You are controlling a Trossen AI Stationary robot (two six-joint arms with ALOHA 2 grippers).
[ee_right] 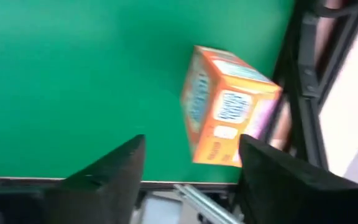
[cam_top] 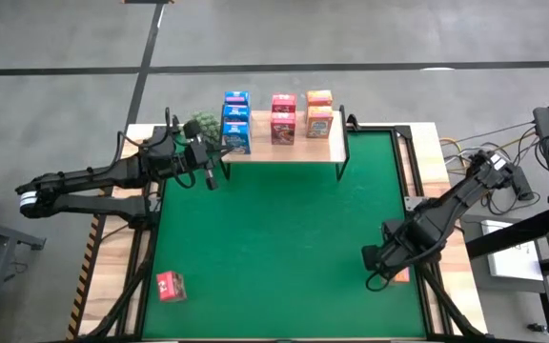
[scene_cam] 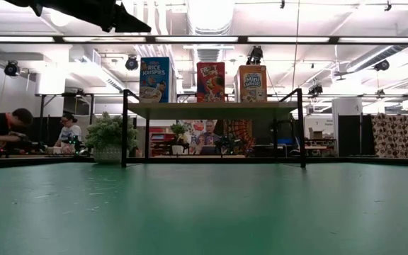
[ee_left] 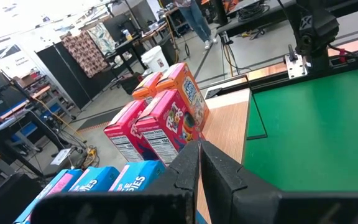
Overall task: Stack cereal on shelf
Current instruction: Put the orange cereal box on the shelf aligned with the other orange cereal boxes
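The wooden shelf (cam_top: 284, 151) stands at the table's far edge. It carries blue boxes (cam_top: 235, 122), pink-red boxes (cam_top: 283, 119) and orange boxes (cam_top: 318, 114), all upright. A pink-red box (cam_top: 171, 286) lies on the green mat near the near-left corner. An orange box (ee_right: 229, 106) lies on the mat by the table's right edge. My right gripper (ee_right: 191, 168) is open just short of this box, its fingers no wider apart than the box. My left gripper (cam_top: 210, 176) hovers shut by the shelf's left end and holds nothing.
A green leafy plant (cam_top: 201, 129) sits at the shelf's left end, close to my left arm. The black table frame (ee_right: 303, 93) runs just to the right of the orange box. The middle of the green mat (cam_top: 284, 238) is free room. People sit in the room beyond (scene_cam: 6, 127).
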